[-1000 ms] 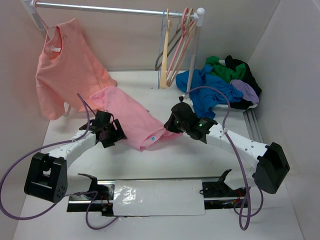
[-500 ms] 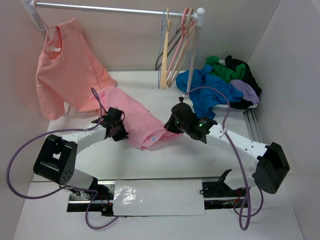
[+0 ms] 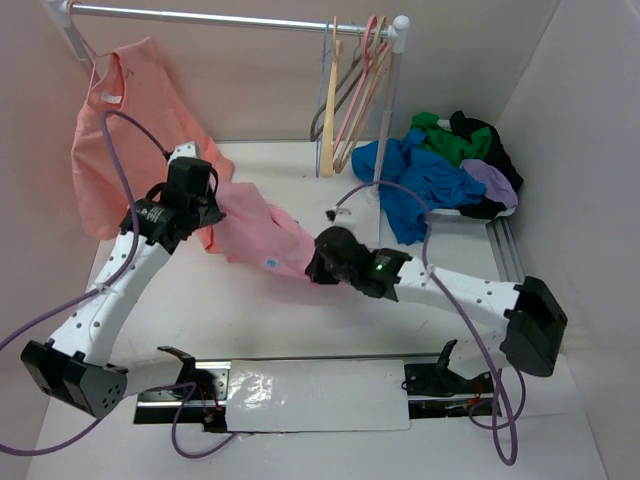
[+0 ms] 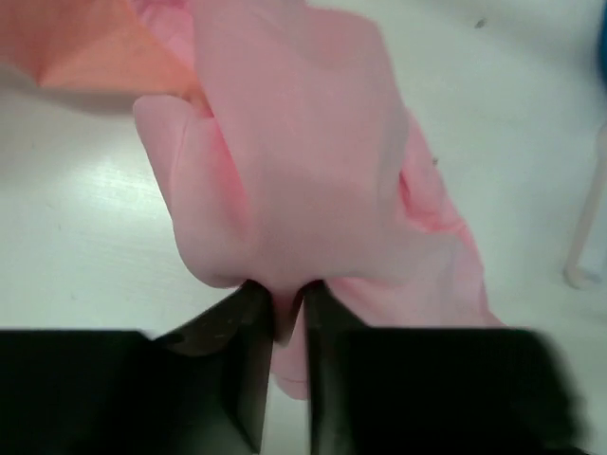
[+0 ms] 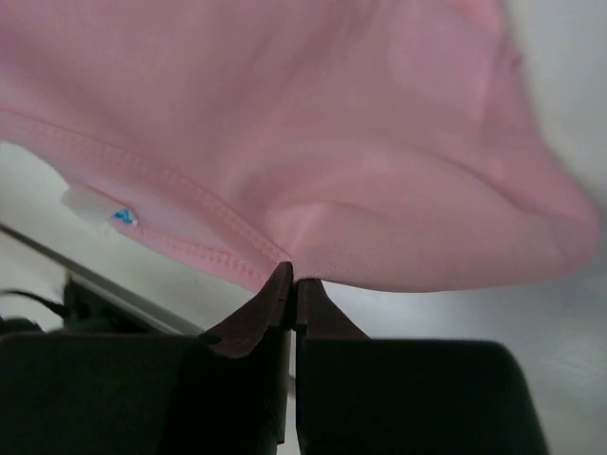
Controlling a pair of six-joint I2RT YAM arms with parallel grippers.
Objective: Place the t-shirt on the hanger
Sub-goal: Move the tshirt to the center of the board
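- The left claw (image 3: 212,214) is clenched on a bunched fold of the pink t-shirt (image 3: 255,238). In its wrist view, the two dark fingers (image 4: 248,332) stand close together with cloth pinched between them.
- The right claw (image 3: 314,266) is also clamped tight, grasping the t-shirt at its stitched hem. In its wrist view the fingertips (image 5: 277,284) meet on the edge of the fabric.
- The t-shirt spans the gap between the two claws, left of the desk's middle. One end is toward the far left corner and the other is nearer the centre of the desk (image 3: 300,330).
- From the left wrist camera, the t-shirt (image 4: 303,161) runs away from the fingers in a long rumpled band over the white surface.
- From the right wrist camera, the t-shirt (image 5: 313,142) hangs above the fingers, with the desk showing beneath it.
- A small teal mark (image 3: 271,263) sits near the hem, just left of the right claw. Up close it is a blue dot on a pale tag (image 5: 121,217).
- A salmon-orange shirt (image 3: 120,130) hangs from the rail (image 3: 230,17) over the far left corner. Its lower edge is just beside the left claw.
- A bunch of hangers (image 3: 350,95) hangs at the right end of the rail, along the far edge.
- A pile of garments (image 3: 440,175), blue, green, black and lilac, lies in the far right corner, well apart from the t-shirt.
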